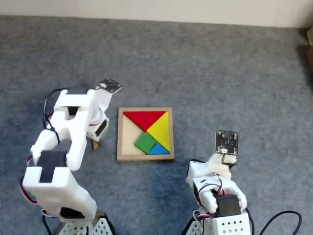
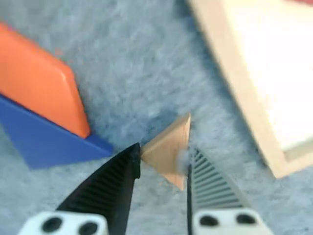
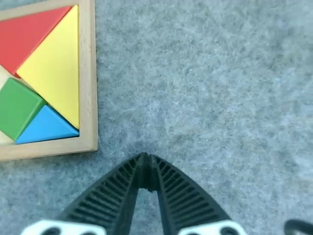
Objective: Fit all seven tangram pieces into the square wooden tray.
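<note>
The left gripper pinches a small plain-wood triangle, likely light and rigid, by its edges beside the square wooden tray; the right gripper is closed, empty.

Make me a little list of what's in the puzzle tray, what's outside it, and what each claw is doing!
Tray: square wooden tray, only part filled
Inside: red triangle, yellow triangle, green square, light blue triangle
Outside: orange piece and dark blue triangle, touching
Left claw: gripping a plain wooden triangle beside the tray
Right claw: shut, empty, over the carpet by the tray
</note>
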`<state>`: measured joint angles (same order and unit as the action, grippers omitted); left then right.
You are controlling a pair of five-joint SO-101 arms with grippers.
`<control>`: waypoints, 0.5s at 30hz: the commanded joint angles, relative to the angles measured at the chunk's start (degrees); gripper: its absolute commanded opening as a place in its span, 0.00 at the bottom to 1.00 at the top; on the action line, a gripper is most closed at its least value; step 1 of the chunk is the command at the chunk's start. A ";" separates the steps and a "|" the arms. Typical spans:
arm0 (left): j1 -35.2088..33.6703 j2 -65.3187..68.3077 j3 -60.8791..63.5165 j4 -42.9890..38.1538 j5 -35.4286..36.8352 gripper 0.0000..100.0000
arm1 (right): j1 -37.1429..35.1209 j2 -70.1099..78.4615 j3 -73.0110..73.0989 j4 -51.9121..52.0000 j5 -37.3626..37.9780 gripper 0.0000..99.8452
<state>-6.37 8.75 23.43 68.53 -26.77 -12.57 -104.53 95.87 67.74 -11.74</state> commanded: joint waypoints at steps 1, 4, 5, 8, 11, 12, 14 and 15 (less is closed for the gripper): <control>1.98 -8.04 -1.27 1.14 -6.51 0.02 | 0.57 -1.19 6.55 0.22 0.79 0.01; 3.65 -11.65 -1.19 1.41 -15.03 0.02 | 0.57 -1.19 6.55 0.22 0.79 0.01; 4.44 -12.44 -1.19 1.41 -17.76 0.02 | 0.57 -1.19 6.55 0.22 0.79 0.01; 8.04 -12.97 -1.27 1.32 -23.38 0.02 | 0.57 -1.19 6.55 0.22 0.79 0.01; 12.35 -12.97 -1.36 1.23 -27.69 0.02 | 0.57 -1.19 6.55 0.22 0.79 0.01; 13.85 -12.97 -1.45 1.23 -29.27 0.02 | 0.57 -1.19 6.55 0.22 0.79 0.01; 16.48 -12.97 -1.63 1.05 -32.09 0.02 | 0.57 -1.19 6.55 0.22 0.79 0.01; 17.80 -12.97 -1.63 0.97 -33.23 0.02 | 0.57 -1.19 6.55 0.22 0.79 0.01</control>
<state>7.16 -1.45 23.43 69.67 -56.48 -12.57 -104.53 95.87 67.74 -11.74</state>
